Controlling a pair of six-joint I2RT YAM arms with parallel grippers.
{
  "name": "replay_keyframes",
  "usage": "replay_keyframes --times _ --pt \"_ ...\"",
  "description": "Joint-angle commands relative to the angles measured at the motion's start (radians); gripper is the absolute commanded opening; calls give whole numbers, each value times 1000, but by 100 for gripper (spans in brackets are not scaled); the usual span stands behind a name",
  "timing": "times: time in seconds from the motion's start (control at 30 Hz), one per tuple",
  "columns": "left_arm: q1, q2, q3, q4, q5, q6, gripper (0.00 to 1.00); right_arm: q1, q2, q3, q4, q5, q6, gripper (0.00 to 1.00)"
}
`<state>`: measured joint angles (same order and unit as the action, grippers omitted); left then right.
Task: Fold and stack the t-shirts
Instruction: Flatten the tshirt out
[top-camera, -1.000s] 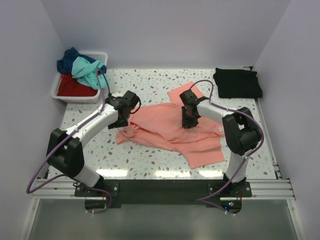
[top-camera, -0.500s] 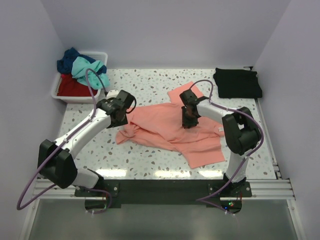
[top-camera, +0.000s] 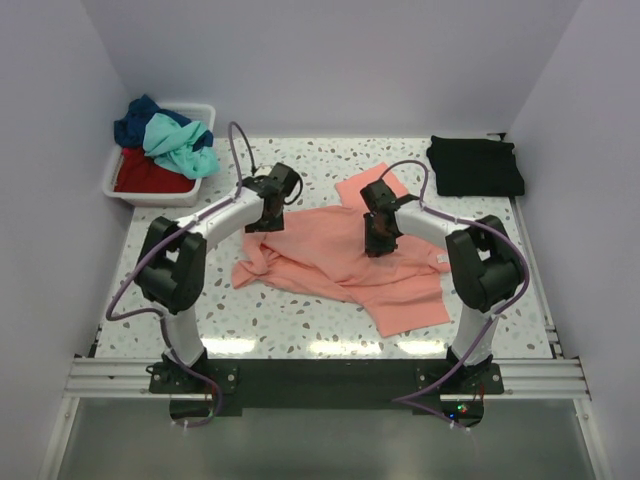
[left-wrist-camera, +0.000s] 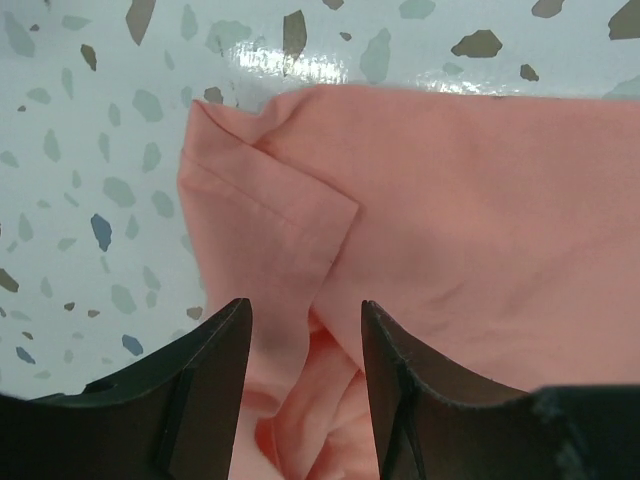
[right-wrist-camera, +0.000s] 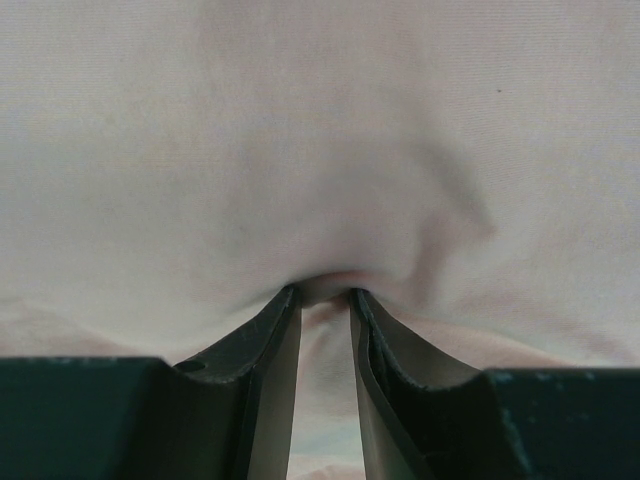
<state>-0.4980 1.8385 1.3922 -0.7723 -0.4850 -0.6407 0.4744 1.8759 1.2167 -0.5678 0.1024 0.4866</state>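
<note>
The salmon-pink t-shirt (top-camera: 335, 262) lies crumpled and spread in the middle of the speckled table. My left gripper (top-camera: 268, 215) is open just above the shirt's back left edge. In the left wrist view its jaws (left-wrist-camera: 305, 330) straddle rumpled pink cloth (left-wrist-camera: 480, 230) beside a sleeve (left-wrist-camera: 265, 225). My right gripper (top-camera: 377, 240) stands on the shirt's middle. In the right wrist view it (right-wrist-camera: 322, 292) is part open, its fingertips on the pink cloth (right-wrist-camera: 320, 150). A folded black t-shirt (top-camera: 475, 166) lies at the back right.
A white plastic bin (top-camera: 113, 184) stands at the back left, holding a navy shirt (top-camera: 135, 122), a teal shirt (top-camera: 178, 142) and a red shirt (top-camera: 150, 175). Walls close in the table at the left, back and right.
My left arm has swung from the shirt's left side toward the back and right, bringing the open gripper over the shirt's back left edge. The right gripper has stayed put on the cloth.
</note>
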Motion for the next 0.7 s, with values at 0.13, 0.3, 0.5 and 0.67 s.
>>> replay_keyframes --times 0.13,0.3,0.5,0.67 --pt "3 119 94 122 -61 64 51 -11 88 -51 8 -6 -6 31" --pt "6 154 102 133 -72 82 49 -11 92 -40 0 3 -6 30" --pt "7 177 96 96 -98 59 45 -13 92 -40 -7 13 -2 30" --pt "12 189 79 110 -84 62 43 -11 92 -43 -7 11 3 29"
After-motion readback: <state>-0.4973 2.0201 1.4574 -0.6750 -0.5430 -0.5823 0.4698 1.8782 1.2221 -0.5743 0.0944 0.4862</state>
